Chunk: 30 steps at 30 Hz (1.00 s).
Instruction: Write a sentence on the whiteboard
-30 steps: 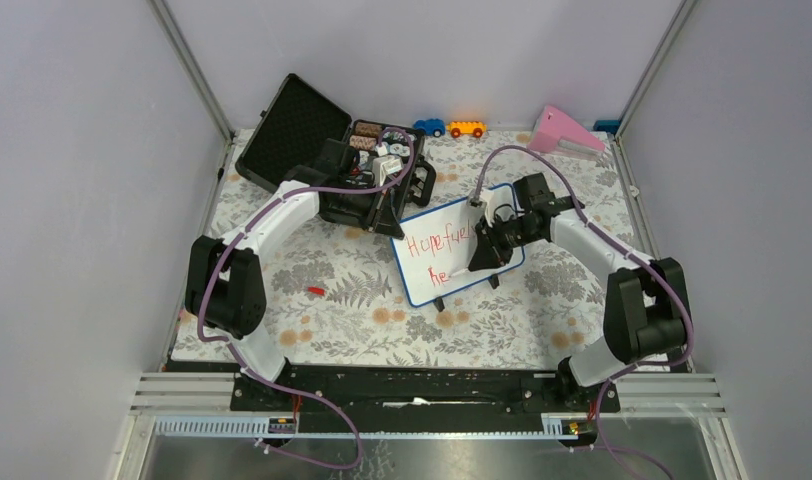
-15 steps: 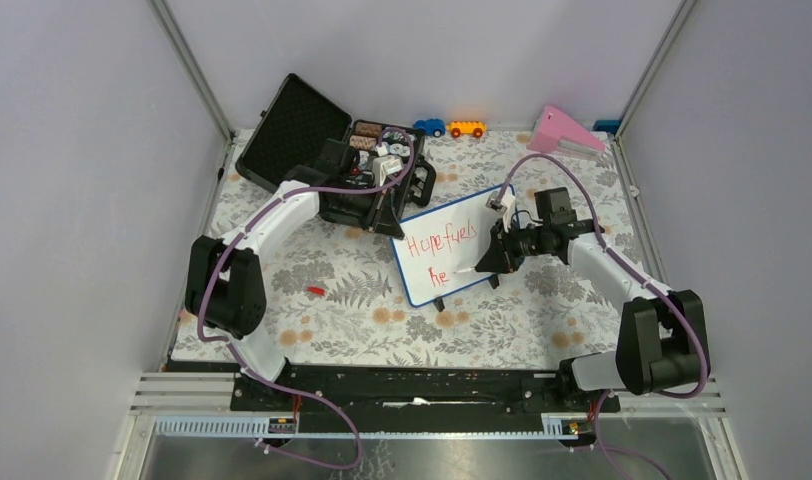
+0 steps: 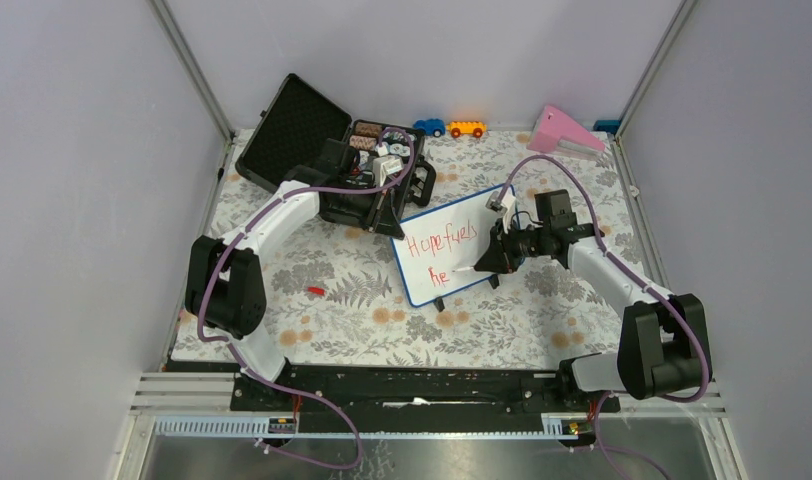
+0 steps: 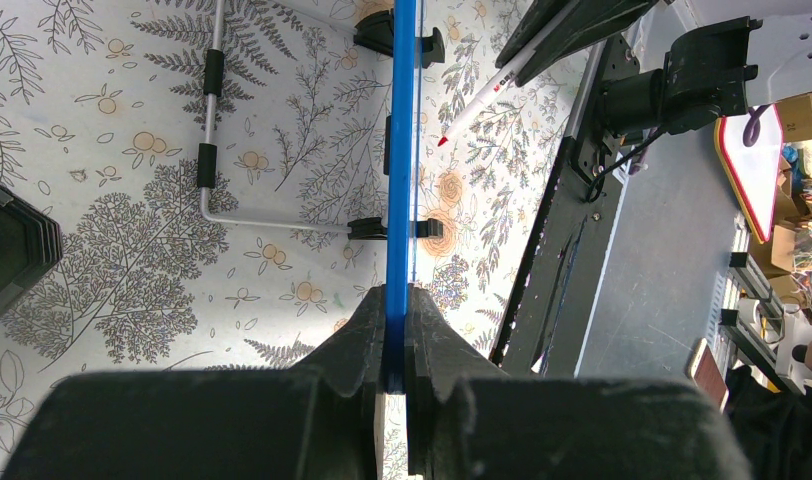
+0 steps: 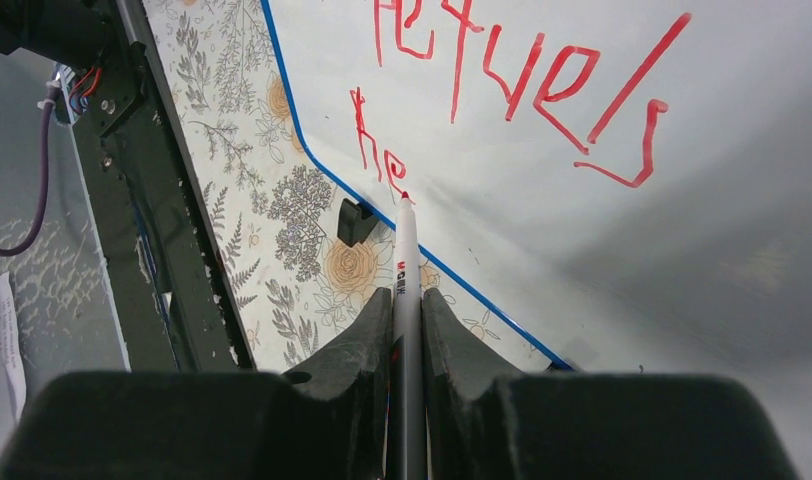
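Left claw [image 3: 393,226] is shut tight on the upper left edge of the whiteboard [image 3: 419,286]. In the left wrist view its fingers [image 4: 367,325] pinch the thin blue frame, with the claw [image 4: 396,300] closed all the way onto it. Behind this arm, at the far left of the tabletop [image 3: 332,310], a black case [image 3: 292,125] lies with its lid thrown back. A small red piece [image 3: 315,290] lies on the flower-patterned tabletop, nearer the arm bases.

The whiteboard stands near the middle of the tabletop, turned at an angle, on small black feet [image 4: 394,228] and a bent metal stand [image 4: 212,120]. Red writing [image 3: 442,243] on it reads "Hope fuels" on the top line, with "he" below it.

Right claw [image 3: 484,261] is closed around a white marker [image 3: 465,268]. From the right wrist, the claw [image 5: 407,300] grips the marker [image 5: 406,250] between both fingers, and its red tip sits at the board's surface just after the "e" of the writing [image 5: 522,70].

Along the far edge of the tabletop stand a blue toy car [image 3: 429,127] and an orange toy car [image 3: 466,128]. A pink wedge-shaped thing [image 3: 562,130] sits further right.
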### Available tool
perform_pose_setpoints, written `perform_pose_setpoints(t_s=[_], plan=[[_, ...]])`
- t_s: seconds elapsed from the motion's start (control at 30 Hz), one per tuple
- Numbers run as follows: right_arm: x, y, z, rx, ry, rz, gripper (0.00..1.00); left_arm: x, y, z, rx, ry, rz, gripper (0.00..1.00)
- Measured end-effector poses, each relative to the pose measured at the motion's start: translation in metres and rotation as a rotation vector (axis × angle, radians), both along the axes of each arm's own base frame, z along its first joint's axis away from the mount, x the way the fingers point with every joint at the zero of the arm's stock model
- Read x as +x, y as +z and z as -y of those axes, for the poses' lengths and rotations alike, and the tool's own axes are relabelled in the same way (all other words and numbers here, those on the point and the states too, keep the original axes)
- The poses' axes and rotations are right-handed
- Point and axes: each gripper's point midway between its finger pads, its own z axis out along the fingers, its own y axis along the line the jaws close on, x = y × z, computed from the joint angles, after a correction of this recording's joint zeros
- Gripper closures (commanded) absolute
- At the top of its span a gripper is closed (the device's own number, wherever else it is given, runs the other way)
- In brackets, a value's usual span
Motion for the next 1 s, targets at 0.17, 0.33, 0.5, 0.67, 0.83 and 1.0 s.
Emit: perform_pose_setpoints(t_s=[0.17, 0.33, 0.5, 0.67, 0.83, 1.0], plan=[[0.0, -0.001, -0.002, -0.009, 0.002, 0.005, 1.0, 0.0, 0.0, 0.0, 0.0, -0.001, 0.0, 1.0], [0.001, -0.003, -0.001, -0.028, -0.003, 0.01, 1.0, 0.0, 0.0, 0.0, 0.0, -0.001, 0.0, 1.0], [0.002, -0.005, 0.0, -0.036, -0.007, 0.012, 1.0, 0.0, 0.0, 0.0, 0.0, -0.001, 0.001, 1.0], [0.001, -0.006, -0.002, -0.045, -0.004, 0.014, 1.0, 0.0, 0.0, 0.001, 0.0, -0.001, 0.001, 1.0], [0.003, -0.008, -0.003, -0.055, -0.005, 0.019, 1.0, 0.0, 0.0, 0.001, 0.001, -0.001, 0.001, 1.0], [0.006, -0.011, -0.002, -0.068, -0.013, 0.025, 1.0, 0.0, 0.0, 0.001, 0.001, -0.002, 0.001, 1.0]])
